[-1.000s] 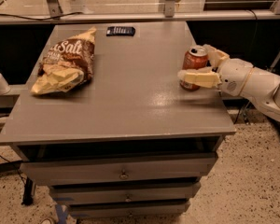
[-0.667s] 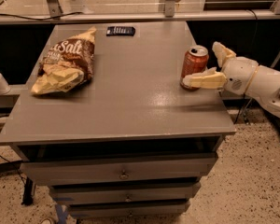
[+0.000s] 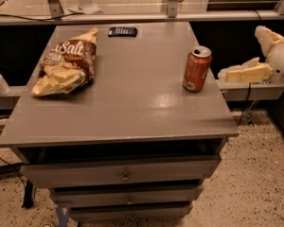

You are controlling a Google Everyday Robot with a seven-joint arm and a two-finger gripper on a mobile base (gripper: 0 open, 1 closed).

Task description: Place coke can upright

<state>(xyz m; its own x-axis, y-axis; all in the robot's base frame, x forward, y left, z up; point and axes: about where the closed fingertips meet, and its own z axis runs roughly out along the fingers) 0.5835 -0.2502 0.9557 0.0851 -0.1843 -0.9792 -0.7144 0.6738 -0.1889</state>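
Observation:
The coke can stands upright on the grey cabinet top, near its right edge, with its silver top facing up. My gripper is off the table to the right of the can, clear of it. Its two cream fingers are spread apart and hold nothing.
A brown-and-yellow chip bag lies at the left of the cabinet top. A small flat black device lies at the far edge. Drawers sit below the top. A ledge runs behind the cabinet on both sides.
My gripper has drawn back to the right, off the table. The can stays upright in place.

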